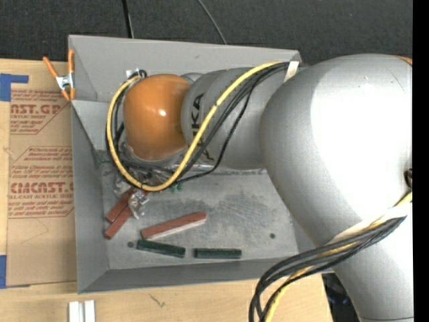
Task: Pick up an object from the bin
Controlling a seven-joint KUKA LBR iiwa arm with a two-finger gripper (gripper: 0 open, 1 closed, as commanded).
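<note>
My gripper (139, 202) pokes out below the orange wrist cover at the bin's left side, low over the floor. Right beside its tip lie two short reddish-brown sticks: one (119, 210) touches or nearly touches the tip, the other (115, 226) lies just below it. Whether either stick is gripped is hidden. A longer red-and-pink stick (173, 225) lies slanted to the right of the gripper, apart from it.
Two dark green sticks (161, 248) (218, 253) lie end to end along the bin's near wall. The arm and its cables cover the bin's far half and right side. The bin's left wall stands close to the gripper.
</note>
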